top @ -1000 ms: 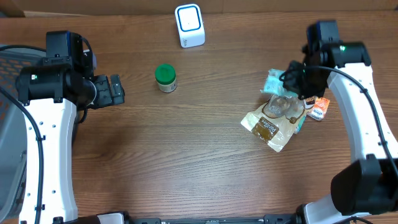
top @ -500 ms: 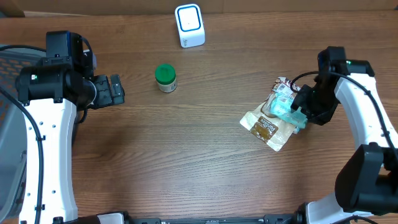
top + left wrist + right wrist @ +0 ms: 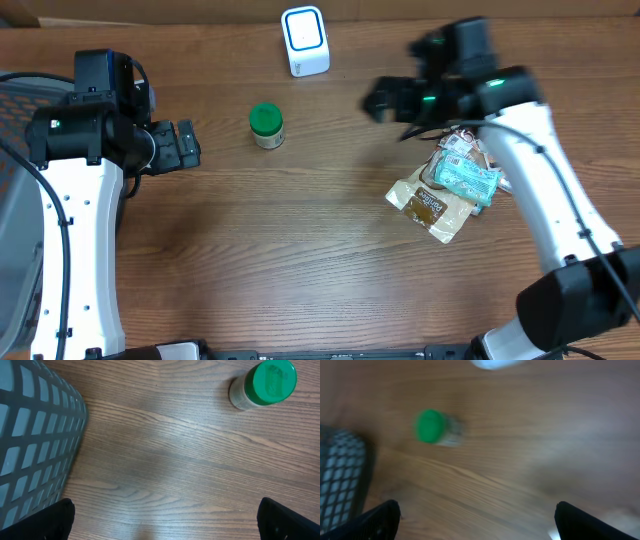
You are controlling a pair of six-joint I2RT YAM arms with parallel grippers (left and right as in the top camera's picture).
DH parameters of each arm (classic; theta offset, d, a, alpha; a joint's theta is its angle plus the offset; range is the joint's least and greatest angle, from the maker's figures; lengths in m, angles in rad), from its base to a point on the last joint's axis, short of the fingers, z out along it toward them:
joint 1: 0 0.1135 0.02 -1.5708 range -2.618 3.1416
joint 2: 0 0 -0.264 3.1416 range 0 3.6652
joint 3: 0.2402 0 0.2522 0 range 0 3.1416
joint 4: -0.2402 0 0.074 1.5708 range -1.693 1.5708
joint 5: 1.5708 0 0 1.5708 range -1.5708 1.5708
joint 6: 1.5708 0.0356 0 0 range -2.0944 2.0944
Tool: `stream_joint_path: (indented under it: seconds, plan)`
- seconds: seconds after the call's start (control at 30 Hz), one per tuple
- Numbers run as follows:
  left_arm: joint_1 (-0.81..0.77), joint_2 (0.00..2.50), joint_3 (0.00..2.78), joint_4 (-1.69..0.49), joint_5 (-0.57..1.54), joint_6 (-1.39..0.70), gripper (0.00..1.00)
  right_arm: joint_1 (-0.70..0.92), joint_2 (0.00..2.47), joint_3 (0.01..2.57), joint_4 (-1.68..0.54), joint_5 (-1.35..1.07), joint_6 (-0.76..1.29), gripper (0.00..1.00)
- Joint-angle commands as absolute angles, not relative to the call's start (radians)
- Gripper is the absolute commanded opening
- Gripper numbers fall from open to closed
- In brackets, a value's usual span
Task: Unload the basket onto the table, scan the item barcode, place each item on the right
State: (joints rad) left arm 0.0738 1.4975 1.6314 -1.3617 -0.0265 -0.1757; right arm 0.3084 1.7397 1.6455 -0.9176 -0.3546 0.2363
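Currently right gripper (image 3: 382,101), jaws apart and empty, hovers left of packets (image 3: 448,188), farther back; left gripper (image 3: 186,145), also apart, sits left of jar (image 3: 266,124).

Frame's blurry. Green-capped jar (image 3: 431,426) upper left on wood tabletop (image 3: 520,460). Mesh basket (image 3: 340,477) at left edge, white thing (image 3: 495,362) cut off at top. Jaws spread wide, tips in both lower corners.

A grey plastic lattice basket (image 3: 35,435) stands on the brown wood-grain counter (image 3: 175,470), at its left edge.
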Motion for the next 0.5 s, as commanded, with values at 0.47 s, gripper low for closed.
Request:
stream_joint_path:
  seconds: [0.47]
  plan:
    - [0.078,1.499,1.64,-1.36,-0.018,-0.168,1.0,0.638,2.119,1.647,-0.434,-0.085,0.281,1.0]
